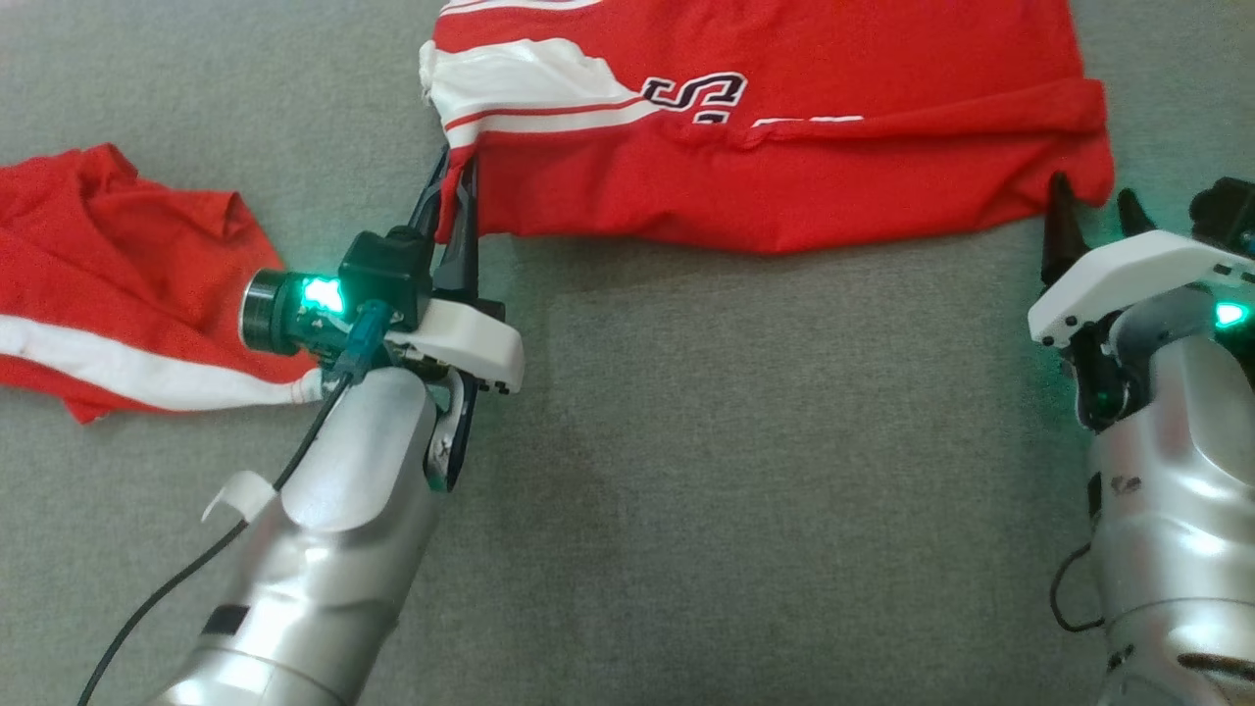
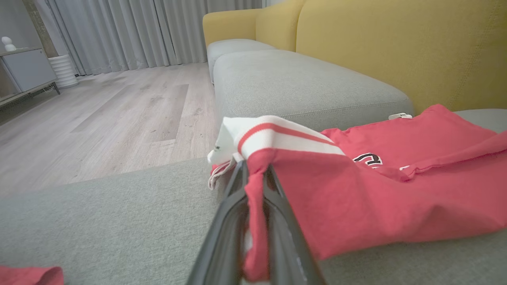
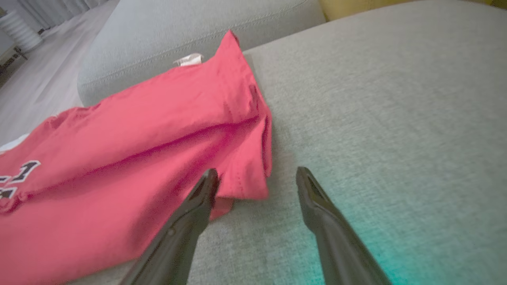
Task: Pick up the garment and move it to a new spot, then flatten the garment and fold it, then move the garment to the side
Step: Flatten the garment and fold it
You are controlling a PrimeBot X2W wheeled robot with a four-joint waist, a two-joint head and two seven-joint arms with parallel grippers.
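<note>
From the head camera, the garment (image 1: 784, 167) lies across the 12 o'clock part of my view. It is a red shirt with white stripes and black lettering, spread on the grey sofa cushion (image 1: 686, 471) with its near hem running from about 11 o'clock to 2 o'clock.

My left gripper (image 1: 457, 181) sits at 10 o'clock and is clamped shut on the garment's near left corner. In the left wrist view, red cloth is pinched between the two dark fingers and hangs down between them. The white striped part sits bunched just past the fingertips at 12 o'clock.

My right gripper (image 1: 1093, 196) is at 2 o'clock with its jaws spread wide and holding nothing. In the right wrist view, its left finger (image 3: 198, 206) lies over the garment's near right corner, and its right finger is over bare cushion at 4 o'clock. I can't tell whether that left finger is actually touching the cloth.

A second red garment (image 1: 118, 284) with a white band lies crumpled at 9 o'clock in the head view, well apart from the first. In the left wrist view, a yellow sofa back (image 2: 396, 47) stands at 1 o'clock and a wooden floor (image 2: 99, 118) lies at 10 o'clock.
</note>
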